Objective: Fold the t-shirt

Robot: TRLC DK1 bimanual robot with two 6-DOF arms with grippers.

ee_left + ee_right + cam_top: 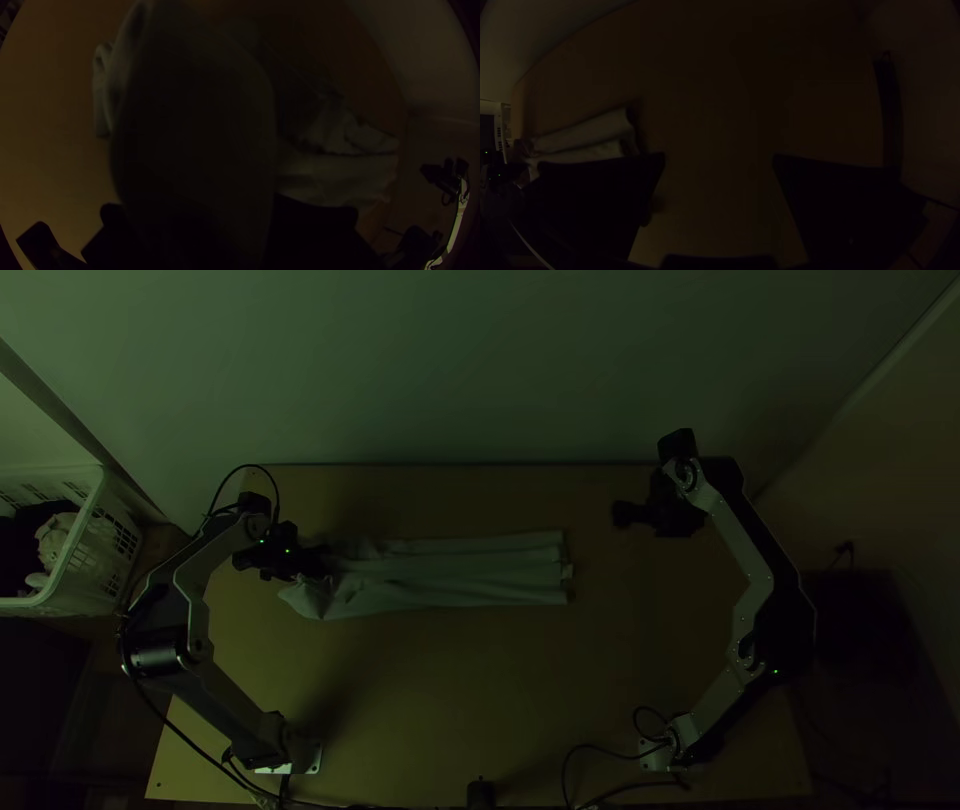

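The shirt (pixel 450 572) is lying in a long, skinny strip across the middle of the top view, a bit to the left. Its long folds are running sideways, and its left end is bunching up. The left claw (pixel 318 561) is pinching that bunchy end, left of the middle. In the left wrist view, a big dark lump of the shirt is puffing up over its squeezed fingers. The right claw (pixel 665 508) is hanging over the table (pixel 440 690), right of the middle, well apart from the shirt. Its two fingers are standing wide apart and holding nothing. A white basket (pixel 118 535) is sitting at the left edge of the top view, with clothes (pixel 55 540) resting inside.
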